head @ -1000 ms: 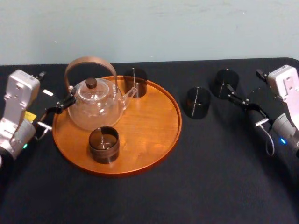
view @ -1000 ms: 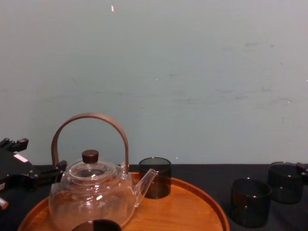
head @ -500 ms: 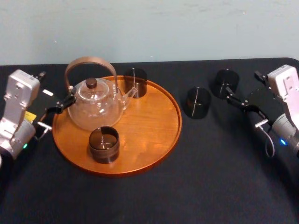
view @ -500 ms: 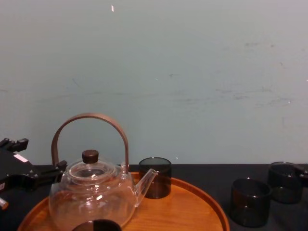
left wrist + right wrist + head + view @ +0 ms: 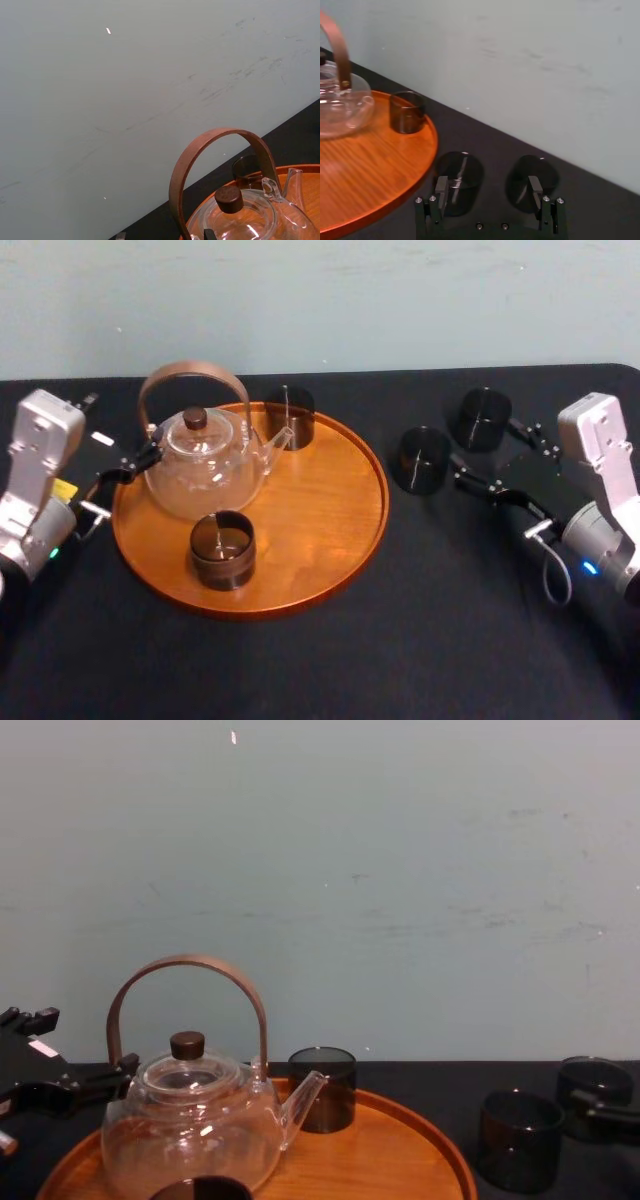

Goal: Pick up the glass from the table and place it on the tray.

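The black counter [image 5: 420,640] carries the round tray [image 5: 330,510], which lies well out past the right gripper's [image 5: 497,453] fingertips. On the tray, the teapot [image 5: 200,468] stands just beside one of the left gripper's [image 5: 115,430] fingers; those fingers are spread wide and hold nothing. The right gripper's fingers [image 5: 441,192] are also spread wide and empty. On the counter, the near glass [image 5: 423,460] stands just ahead of one right fingertip, and the far glass [image 5: 481,418] just ahead of the other. Two tray glasses [image 5: 222,550] stand apart from all the fingers.
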`<action>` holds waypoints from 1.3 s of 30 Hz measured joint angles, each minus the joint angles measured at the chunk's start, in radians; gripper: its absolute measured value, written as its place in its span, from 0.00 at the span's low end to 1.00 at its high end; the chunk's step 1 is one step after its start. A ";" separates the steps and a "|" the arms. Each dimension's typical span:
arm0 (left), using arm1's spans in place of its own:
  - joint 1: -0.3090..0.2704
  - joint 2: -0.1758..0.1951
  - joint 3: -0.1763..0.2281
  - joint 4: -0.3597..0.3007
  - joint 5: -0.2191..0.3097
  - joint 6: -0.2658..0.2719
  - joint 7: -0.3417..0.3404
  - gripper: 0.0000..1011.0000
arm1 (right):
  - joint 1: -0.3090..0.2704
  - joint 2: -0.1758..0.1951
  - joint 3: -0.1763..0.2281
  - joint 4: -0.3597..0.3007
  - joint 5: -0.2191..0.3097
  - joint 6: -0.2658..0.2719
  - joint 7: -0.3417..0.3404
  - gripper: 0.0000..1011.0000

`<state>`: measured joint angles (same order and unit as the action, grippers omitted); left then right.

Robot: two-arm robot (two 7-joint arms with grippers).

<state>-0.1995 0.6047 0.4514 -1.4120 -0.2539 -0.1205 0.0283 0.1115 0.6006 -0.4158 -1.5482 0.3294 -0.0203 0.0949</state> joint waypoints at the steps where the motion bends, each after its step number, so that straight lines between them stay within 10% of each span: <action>1: 0.000 0.000 0.000 0.000 0.000 0.000 0.000 1.00 | -0.001 -0.003 0.000 0.000 0.004 0.002 0.006 0.99; 22: 0.000 0.000 0.000 0.000 0.000 0.000 0.000 1.00 | 0.072 -0.118 0.006 0.156 0.055 0.040 0.144 0.99; 39: 0.000 0.000 0.000 0.000 0.000 0.000 0.000 1.00 | 0.144 -0.192 0.018 0.295 -0.001 0.062 0.180 0.99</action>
<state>-0.1995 0.6047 0.4514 -1.4119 -0.2539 -0.1205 0.0283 0.2560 0.4081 -0.3978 -1.2528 0.3286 0.0412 0.2745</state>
